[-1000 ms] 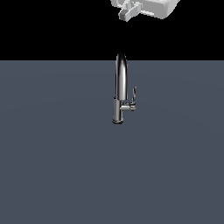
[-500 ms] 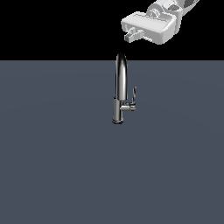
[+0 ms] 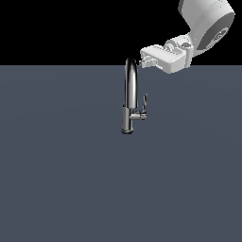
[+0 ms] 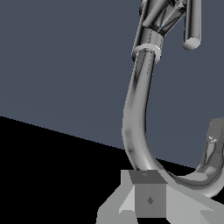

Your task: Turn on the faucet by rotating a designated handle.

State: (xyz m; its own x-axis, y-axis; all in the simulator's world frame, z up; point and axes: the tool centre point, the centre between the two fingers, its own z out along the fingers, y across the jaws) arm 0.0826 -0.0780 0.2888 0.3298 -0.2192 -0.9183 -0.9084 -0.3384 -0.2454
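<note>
The chrome faucet [image 3: 128, 94] stands upright on the grey surface, its arched spout reaching up to the horizon line. Its handle [image 3: 144, 102] is a thin lever blade pointing up from a short stub on the exterior view's right side of the body. My gripper [image 3: 144, 61] hovers beside the top of the arch, on the exterior view's right, above the handle and apart from it. Its fingers look shut with nothing between them. In the wrist view the gripper [image 4: 149, 197] sits just over the curved faucet [image 4: 134, 113], with the handle [image 4: 192, 26] farther off.
A flat dark grey surface [image 3: 61, 179] spreads around the faucet. The white arm [image 3: 208, 23] comes in from the exterior view's upper right.
The gripper has come down from the top edge of the exterior view to the level of the spout's arch. The faucet and handle have not moved.
</note>
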